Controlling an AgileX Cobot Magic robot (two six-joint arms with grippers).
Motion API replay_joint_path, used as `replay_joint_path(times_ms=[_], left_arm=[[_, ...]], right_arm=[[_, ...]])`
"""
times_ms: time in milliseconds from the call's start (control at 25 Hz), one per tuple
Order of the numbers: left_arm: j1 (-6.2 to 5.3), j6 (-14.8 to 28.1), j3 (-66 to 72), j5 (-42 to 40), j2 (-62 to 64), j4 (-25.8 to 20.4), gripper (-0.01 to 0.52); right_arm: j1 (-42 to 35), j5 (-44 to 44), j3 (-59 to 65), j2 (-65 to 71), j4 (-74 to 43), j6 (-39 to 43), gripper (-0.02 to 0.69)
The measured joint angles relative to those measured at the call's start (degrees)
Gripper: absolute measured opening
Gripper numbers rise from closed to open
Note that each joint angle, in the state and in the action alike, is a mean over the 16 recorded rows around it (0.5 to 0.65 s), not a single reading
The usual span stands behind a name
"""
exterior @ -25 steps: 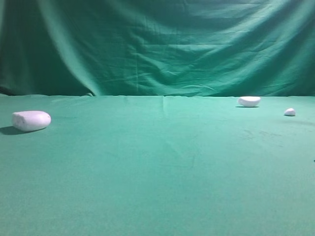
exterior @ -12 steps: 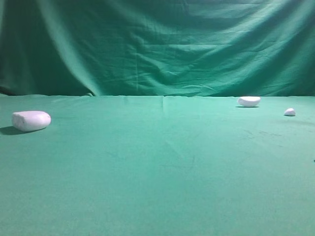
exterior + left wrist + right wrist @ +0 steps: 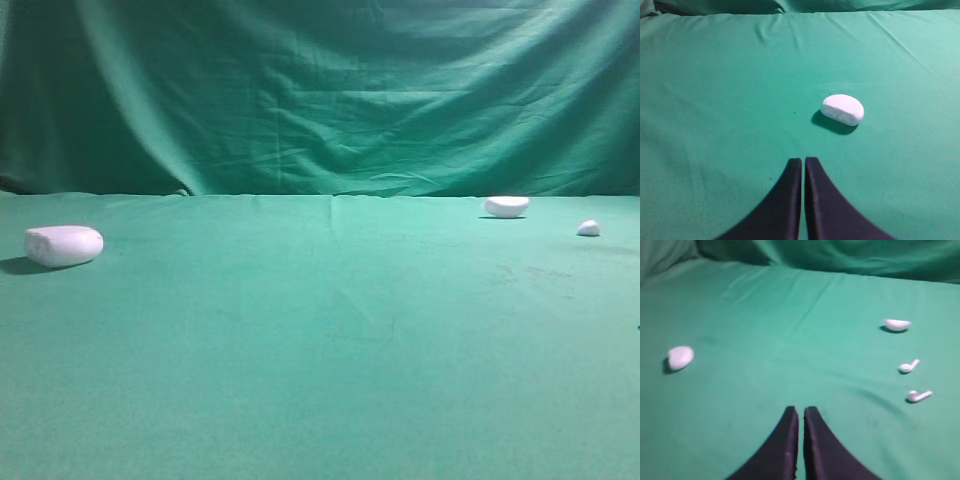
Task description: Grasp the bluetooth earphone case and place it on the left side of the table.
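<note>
The white earphone case [image 3: 63, 245] lies on the green table [image 3: 320, 340] at its far left. It also shows in the left wrist view [image 3: 842, 109], ahead and right of my left gripper [image 3: 803, 160], which is shut and empty. In the right wrist view the case [image 3: 680, 357] lies far to the left of my right gripper [image 3: 801, 410], also shut and empty. Neither gripper shows in the exterior view.
A flatter white half-oval piece [image 3: 506, 206] lies at the back right, also in the right wrist view [image 3: 897, 324]. A tiny white piece [image 3: 588, 228] lies further right. Two white earbuds [image 3: 908, 366] [image 3: 918, 396] lie right of the right gripper. A green draped backdrop [image 3: 320, 90] stands behind.
</note>
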Motion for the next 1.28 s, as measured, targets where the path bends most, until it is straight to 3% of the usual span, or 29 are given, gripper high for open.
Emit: replay_joint_path(times_ms=[240,480,1280], left_arm=[[0.0,0.0,0.0,0.0,0.0,0.0,0.0],[0.0,0.0,0.0,0.0,0.0,0.0,0.0],[0.0,0.0,0.0,0.0,0.0,0.0,0.0]], right_arm=[[-11.0,-7.1,13.0,-11.5,1.0,0.0,0.0],[-17.1,-9.1,21.2,-18.7,1.4,0.0,0.0],[-19.3,-9.3,25.3,-21.7,1.6,-0.2,0.0]])
